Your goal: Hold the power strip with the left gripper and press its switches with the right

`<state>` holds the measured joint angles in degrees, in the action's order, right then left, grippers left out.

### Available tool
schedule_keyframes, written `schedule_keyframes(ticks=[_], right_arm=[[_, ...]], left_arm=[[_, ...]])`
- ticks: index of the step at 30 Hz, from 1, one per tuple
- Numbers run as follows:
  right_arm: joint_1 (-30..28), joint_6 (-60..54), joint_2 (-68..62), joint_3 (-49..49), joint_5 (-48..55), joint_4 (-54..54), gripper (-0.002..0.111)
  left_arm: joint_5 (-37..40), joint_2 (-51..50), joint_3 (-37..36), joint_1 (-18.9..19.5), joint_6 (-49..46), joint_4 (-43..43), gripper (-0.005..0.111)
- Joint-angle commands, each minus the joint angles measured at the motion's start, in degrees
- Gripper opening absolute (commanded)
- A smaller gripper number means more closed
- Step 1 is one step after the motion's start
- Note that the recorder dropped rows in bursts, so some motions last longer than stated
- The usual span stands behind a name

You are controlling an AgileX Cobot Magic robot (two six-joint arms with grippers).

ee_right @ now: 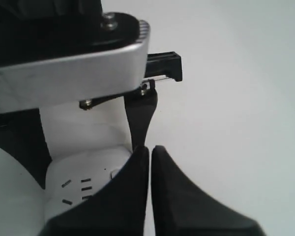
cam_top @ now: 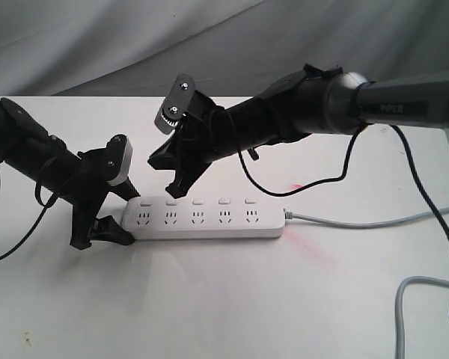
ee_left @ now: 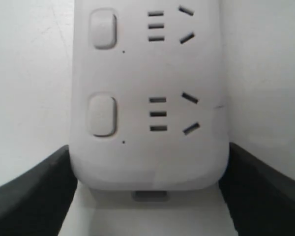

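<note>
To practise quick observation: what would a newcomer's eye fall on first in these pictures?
A long white power strip lies on the white table, its grey cable trailing to the right in the exterior view. The left gripper clasps its left end between two black fingers, while the right gripper, fingers pressed together, points down at the switch second from that end.

white table (cam_top: 209, 299), white power strip (cam_top: 209, 218) lying flat, grey cable (cam_top: 359, 222) trailing
</note>
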<state>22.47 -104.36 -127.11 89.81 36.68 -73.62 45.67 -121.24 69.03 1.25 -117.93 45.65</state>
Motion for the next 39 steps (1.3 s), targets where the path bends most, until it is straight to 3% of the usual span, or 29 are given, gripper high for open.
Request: schedule_keyframes(ticks=[1, 5, 8, 22, 34, 39], right_arm=[[0.9, -3.2, -1.1, 0.3, -2.1, -2.2, 0.017], [1.5, -4.3, -2.2, 0.3, -2.5, -3.7, 0.037], [1.7, -6.7, -2.7, 0.3, -2.5, -4.0, 0.042], [3.3, -18.4, -6.1, 0.3, -5.1, -10.4, 0.043], [3.5, -18.1, -6.4, 0.3, -8.0, -11.6, 0.043], [3.5, -10.4, -6.4, 3.0, -7.4, -8.8, 0.043]], left_arm=[[-2.3, -0.2, -0.1, 0.1, -0.9, -2.4, 0.046], [-2.3, -0.2, -0.1, 0.1, -0.7, -2.4, 0.046], [-2.3, -0.2, -0.1, 0.1, -0.7, -2.4, 0.046], [-2.3, -0.2, -0.1, 0.1, -0.9, -2.4, 0.046], [-2.3, -0.2, -0.1, 0.1, -0.8, -2.4, 0.046], [-2.3, -0.2, -0.1, 0.1, -0.8, -2.4, 0.046]])
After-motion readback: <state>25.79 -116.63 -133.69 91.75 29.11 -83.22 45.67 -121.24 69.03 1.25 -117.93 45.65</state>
